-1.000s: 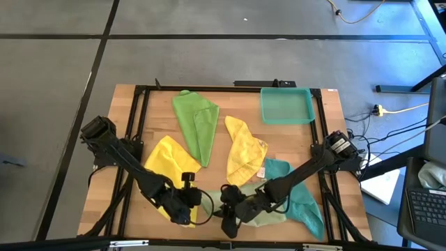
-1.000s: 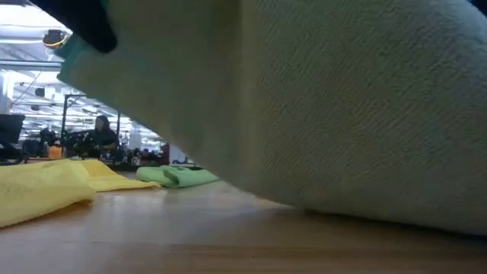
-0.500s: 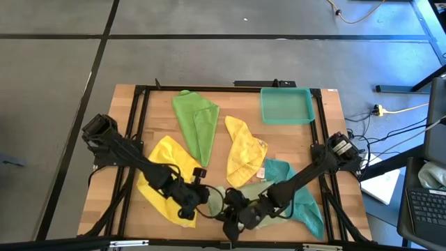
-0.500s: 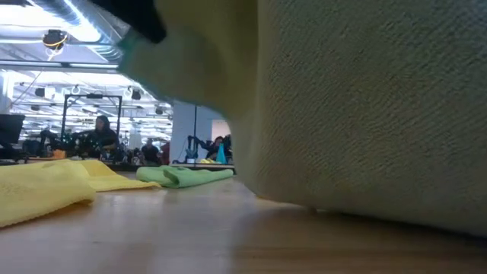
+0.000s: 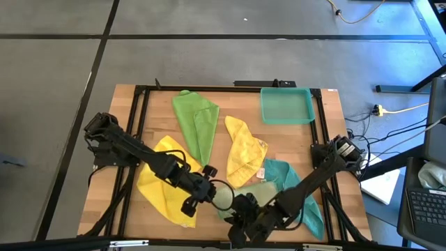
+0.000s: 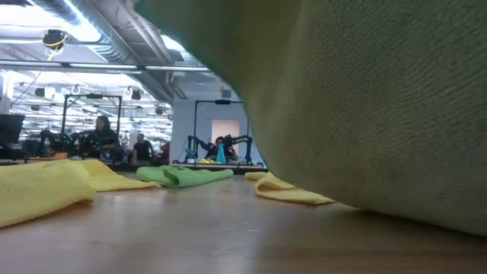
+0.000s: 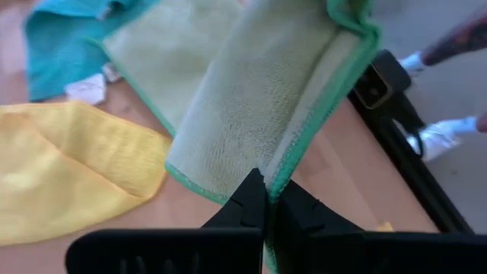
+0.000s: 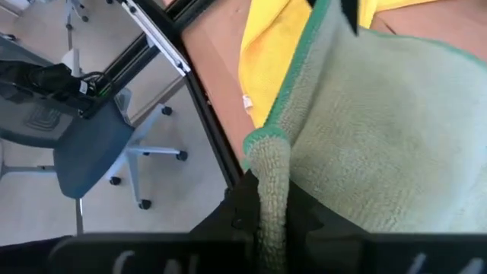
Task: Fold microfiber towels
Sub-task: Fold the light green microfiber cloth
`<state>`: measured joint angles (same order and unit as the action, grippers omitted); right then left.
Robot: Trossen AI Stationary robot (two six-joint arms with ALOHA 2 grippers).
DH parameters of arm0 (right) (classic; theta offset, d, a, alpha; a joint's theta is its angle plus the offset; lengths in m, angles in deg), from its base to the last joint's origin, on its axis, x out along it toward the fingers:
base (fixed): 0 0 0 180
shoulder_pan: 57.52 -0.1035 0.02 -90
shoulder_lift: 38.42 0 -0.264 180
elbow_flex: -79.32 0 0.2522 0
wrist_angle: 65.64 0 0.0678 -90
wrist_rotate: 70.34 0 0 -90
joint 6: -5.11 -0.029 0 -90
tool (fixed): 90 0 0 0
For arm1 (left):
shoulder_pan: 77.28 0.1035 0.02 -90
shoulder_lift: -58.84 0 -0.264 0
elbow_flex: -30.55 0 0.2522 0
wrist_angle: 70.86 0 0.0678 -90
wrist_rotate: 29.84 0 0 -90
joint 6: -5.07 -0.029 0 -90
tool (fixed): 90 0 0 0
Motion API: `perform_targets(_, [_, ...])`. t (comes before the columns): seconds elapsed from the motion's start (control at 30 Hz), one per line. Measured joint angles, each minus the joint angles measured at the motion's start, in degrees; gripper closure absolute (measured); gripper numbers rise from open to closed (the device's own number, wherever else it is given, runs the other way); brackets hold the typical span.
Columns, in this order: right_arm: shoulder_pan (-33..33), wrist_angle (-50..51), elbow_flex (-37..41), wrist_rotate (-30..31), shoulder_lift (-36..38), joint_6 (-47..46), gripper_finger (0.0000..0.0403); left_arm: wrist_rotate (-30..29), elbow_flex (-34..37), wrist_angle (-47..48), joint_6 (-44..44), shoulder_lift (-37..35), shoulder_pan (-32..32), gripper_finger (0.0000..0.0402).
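Note:
The pale olive towel [image 5: 259, 193] lies near the table's front edge, partly over the teal towel [image 5: 296, 195]; it fills the right of the low view [image 6: 365, 106]. My left gripper [image 5: 211, 196] is shut on its green-hemmed edge, at its left. My right gripper [image 5: 240, 219] is shut on its near corner. One yellow towel [image 5: 162, 183] lies under my left arm, and the other [image 5: 245, 149] lies mid-table. The bright green towel [image 5: 196, 122] lies at the far side. My left gripper pinches the towel's green-hemmed edge [image 7: 283, 169] between its two fingers, where the cloth folds over. The edge is raised and the cloth runs away from the fingers down to the table. My right gripper pinches the towel's bunched corner [image 8: 268, 164] between its two fingers. The corner is raised, with the cloth spreading away beyond it.
A rigid teal tray [image 5: 286, 105] stands at the far right corner. A black frame rail [image 5: 132, 125] runs round the table. A white label [image 5: 262, 172] lies by the teal towel. The room behind shows in the low view.
My left gripper has gone toward the table's right edge with the towel's edge, drawing that side over the rest. My right gripper has gone a little toward the right and near edges. In the low view the towel has drawn back to the right, uncovering the mid-table yellow towel.

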<state>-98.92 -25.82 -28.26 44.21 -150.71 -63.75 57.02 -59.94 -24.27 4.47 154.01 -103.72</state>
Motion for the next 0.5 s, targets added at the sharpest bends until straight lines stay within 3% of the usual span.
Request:
perform_targets(0.27, [0.0, -1.4, 0.0, 2.3, 0.0, 2.1, 0.0374, 5.3, 0.0, 3.2, 0.0, 0.2, 0.2, 0.0401])
perform_targets(0.5, [0.2, -4.9, 0.0, 2.2, 0.0, 9.2, 0.036, 5.5, 0.1, 4.3, 0.0, 0.2, 0.2, 0.0401])
